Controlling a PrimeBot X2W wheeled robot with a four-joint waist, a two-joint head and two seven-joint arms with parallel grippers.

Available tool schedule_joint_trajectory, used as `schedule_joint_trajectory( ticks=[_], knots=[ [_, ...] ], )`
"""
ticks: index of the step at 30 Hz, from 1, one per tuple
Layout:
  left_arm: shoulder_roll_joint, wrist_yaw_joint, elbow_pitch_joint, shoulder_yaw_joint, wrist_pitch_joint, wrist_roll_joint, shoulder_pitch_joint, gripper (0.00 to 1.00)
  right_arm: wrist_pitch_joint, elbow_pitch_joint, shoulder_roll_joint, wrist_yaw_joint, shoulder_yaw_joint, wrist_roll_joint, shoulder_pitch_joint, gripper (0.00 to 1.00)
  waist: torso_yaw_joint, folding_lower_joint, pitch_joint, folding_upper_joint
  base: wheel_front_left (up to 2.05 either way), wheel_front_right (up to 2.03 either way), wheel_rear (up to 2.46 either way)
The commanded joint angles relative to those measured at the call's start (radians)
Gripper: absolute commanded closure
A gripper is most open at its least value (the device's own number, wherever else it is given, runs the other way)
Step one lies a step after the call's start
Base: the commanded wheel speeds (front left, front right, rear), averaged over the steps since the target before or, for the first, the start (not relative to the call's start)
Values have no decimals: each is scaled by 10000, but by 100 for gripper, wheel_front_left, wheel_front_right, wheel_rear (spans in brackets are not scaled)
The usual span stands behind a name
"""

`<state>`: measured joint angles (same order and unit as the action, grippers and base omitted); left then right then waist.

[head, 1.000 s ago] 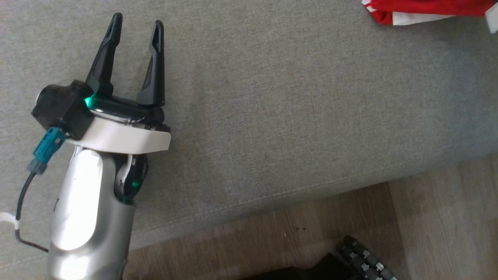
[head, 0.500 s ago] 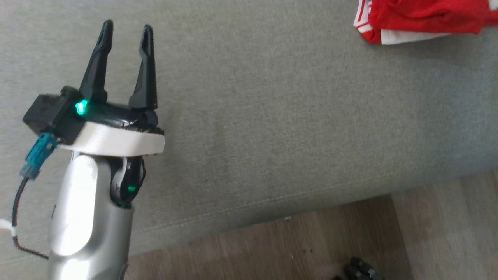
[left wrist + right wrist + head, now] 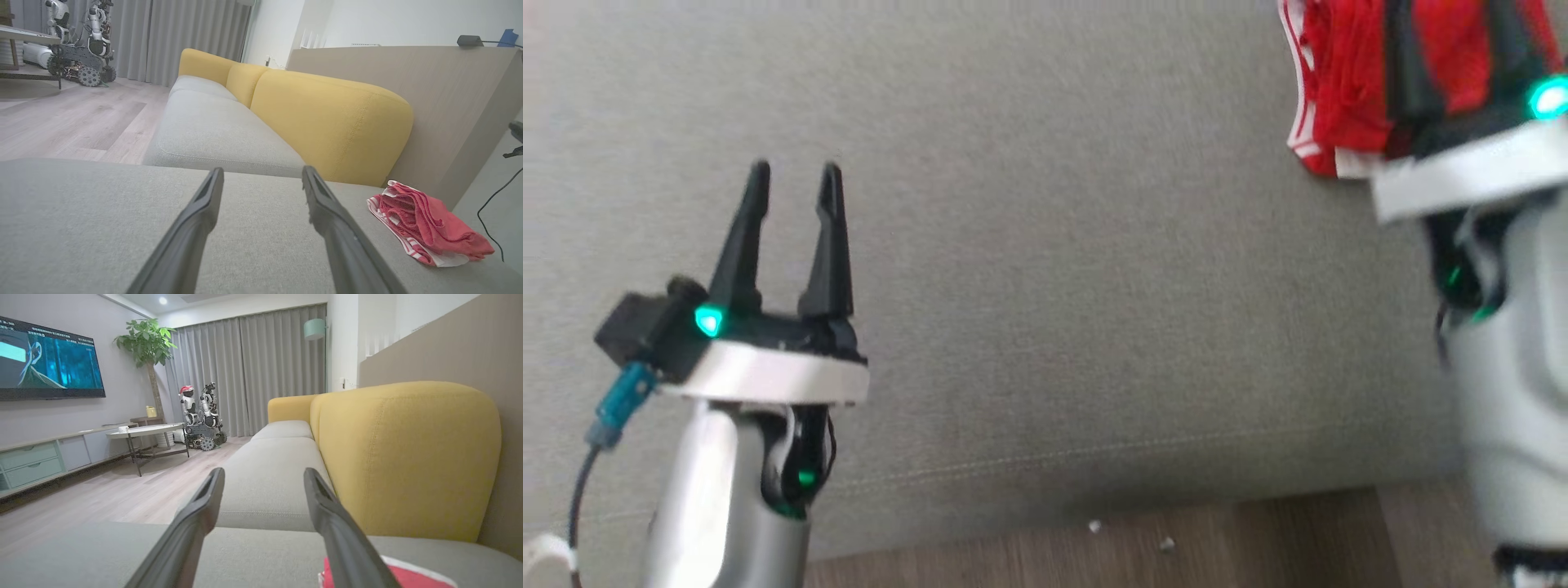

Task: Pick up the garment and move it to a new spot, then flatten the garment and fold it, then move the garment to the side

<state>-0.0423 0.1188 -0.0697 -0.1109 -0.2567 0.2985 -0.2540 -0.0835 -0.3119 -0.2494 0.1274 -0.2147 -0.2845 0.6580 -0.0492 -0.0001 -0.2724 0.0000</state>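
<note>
Garment [image 3: 1339, 98] on sofa seat [image 3: 1054, 245], right

Head view soft and smeared by motion blur, worst at the right gripper [image 3: 1454, 24] and the garment [image 3: 1335, 98] behind it; left gripper [image 3: 796, 169] a little crisper; a green lamp [image 3: 709, 320] glows at each gripper's base, the right one flared; light on the sofa [image 3: 1054, 245] flat and even, shadows faint. Left wrist view bright and sharp beyond the fingers [image 3: 192, 228], which blur toward the bottom edge; garment right of them crisp, with a thin soft shadow beneath. Right wrist view dimmer; ceiling spot [image 3: 163, 300] up-left of the fingers; TV [image 3: 49, 359] glowing far left; slight wide-angle stretch at the edges.
</note>
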Motion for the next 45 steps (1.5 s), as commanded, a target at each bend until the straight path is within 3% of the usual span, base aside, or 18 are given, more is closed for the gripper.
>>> schedule_joint_trajectory(
  ticks=[1,7,14,26,45],
  knots=[
    [-82,-68,321,273,-51,50,71,0,-139,385,163,33,10,303,-450,0,373,1,608,0,0,0,0],
    [-81,-221,304,176,-51,-13,1022,0,-598,588,1101,33,494,1315,-2136,0,540,1,1390,0,0,0,0],
    [-81,-698,582,226,-51,248,1823,0,-1037,656,1729,33,662,2387,-3585,0,679,1,1903,0,0,0,0],
    [-80,-917,787,258,-51,-217,2335,0,-1485,603,1968,33,900,2906,-4409,0,768,1,2177,0,0,0,0],
    [-80,-1133,842,426,-51,160,2185,0,-1660,628,1990,33,773,2627,-4319,0,697,1,1877,0,0,0,0]
  ],
)
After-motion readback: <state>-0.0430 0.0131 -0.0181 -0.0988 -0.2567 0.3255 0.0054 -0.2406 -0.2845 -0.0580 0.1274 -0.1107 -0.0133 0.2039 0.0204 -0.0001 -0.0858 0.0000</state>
